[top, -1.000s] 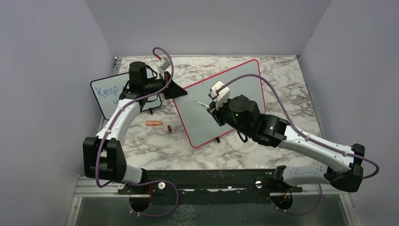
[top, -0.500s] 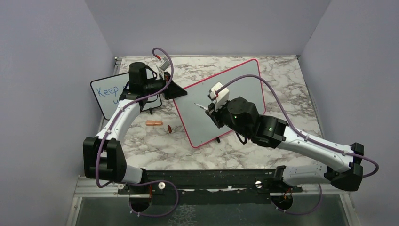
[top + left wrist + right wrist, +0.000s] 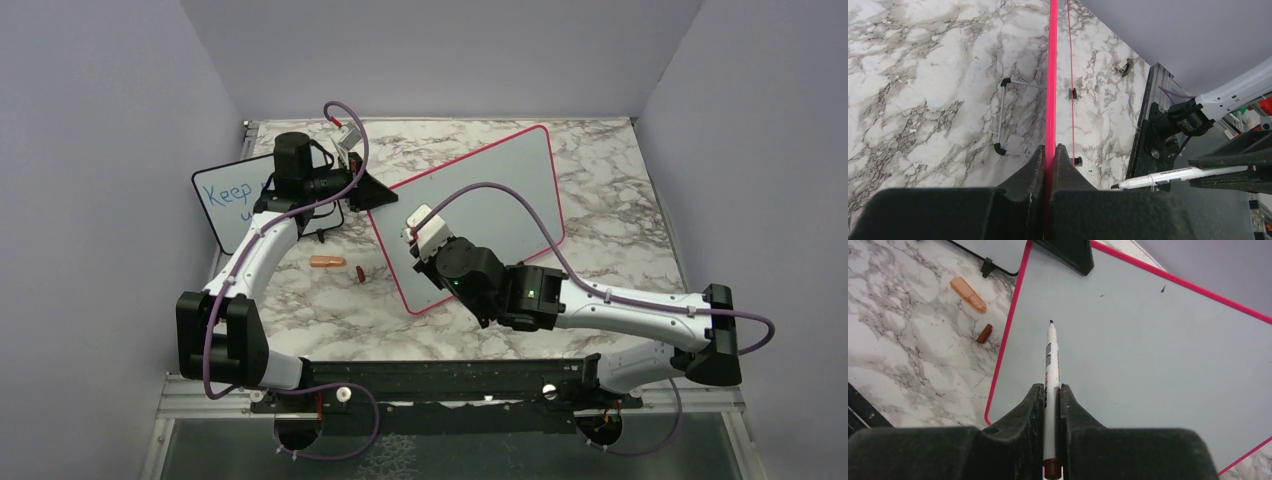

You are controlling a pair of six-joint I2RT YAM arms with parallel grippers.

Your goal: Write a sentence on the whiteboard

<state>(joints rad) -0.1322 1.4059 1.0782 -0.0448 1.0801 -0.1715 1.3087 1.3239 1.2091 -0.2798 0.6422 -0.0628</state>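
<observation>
Clamping the whiteboard [image 3: 500, 160], left gripper [image 3: 1049, 150] sits by "Keep" board [image 3: 225, 200]; right gripper [image 3: 1050, 390] pinches marker [image 3: 1052, 350].

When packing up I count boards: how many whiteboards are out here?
2. The large red-framed whiteboard stands in the middle, its edge pinched by the left gripper; the smaller black-framed whiteboard with blue writing stands far left, partly behind the left arm.
</observation>
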